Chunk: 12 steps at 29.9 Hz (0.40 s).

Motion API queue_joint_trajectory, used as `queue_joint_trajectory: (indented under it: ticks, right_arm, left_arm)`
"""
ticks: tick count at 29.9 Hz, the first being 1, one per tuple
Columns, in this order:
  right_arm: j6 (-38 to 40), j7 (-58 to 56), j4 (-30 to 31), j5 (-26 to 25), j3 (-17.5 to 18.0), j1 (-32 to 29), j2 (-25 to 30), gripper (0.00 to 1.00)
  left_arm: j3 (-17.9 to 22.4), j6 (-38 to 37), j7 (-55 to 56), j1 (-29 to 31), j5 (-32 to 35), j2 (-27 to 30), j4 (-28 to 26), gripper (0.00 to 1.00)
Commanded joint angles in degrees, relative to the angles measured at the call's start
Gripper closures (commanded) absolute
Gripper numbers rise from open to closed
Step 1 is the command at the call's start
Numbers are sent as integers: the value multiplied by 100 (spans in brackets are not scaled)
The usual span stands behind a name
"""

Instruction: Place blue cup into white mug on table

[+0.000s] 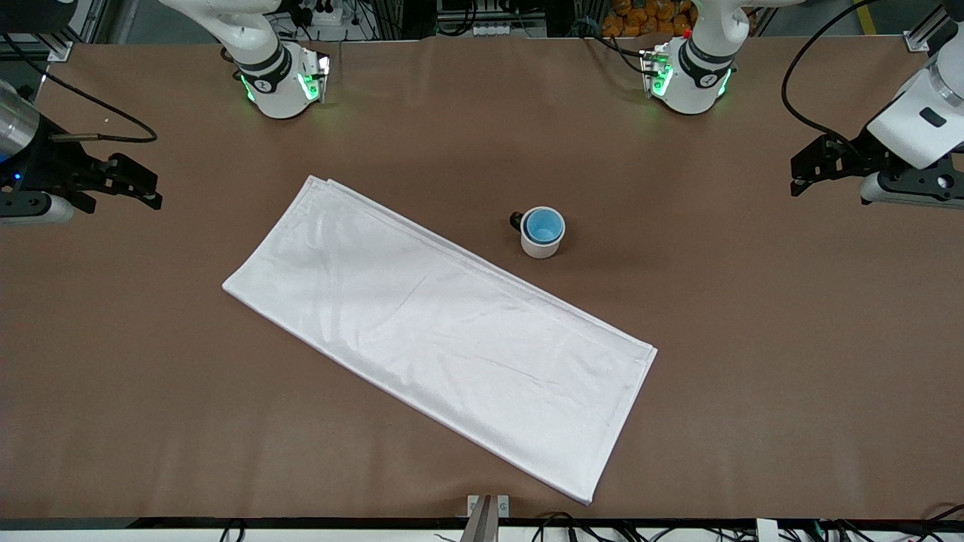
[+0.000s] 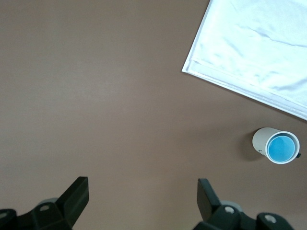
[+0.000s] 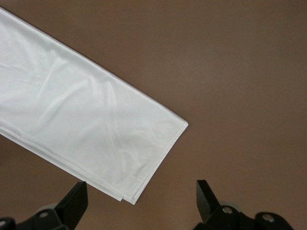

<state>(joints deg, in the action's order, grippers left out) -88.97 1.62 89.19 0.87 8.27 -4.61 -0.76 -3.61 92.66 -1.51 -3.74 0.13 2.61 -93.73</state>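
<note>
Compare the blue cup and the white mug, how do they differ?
The blue cup is bright blue; the white mug is off-white. The mug has a dark handle; the cup shows none. The cup is the narrower one and sits inside the mug, which stands on the table beside the white cloth. Both are round, upright and open at the top, and no end effector touches either.

Pretty even overhead light, all sharp, soft shadow beside the white mug, mild sheen on the cloth near it
</note>
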Motion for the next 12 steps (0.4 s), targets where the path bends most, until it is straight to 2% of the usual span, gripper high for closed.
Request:
queue_joint_trajectory:
  ticks: [1,12]
  right_arm:
    - [38,14,2,18,-28,39,5,0]
    - [11,14,-7,27,-28,39,5,0]
  left_arm:
    - [0,-2,81,-4,-83,-58,127,0]
    - [0,-11,46,-4,-74,-67,127,0]
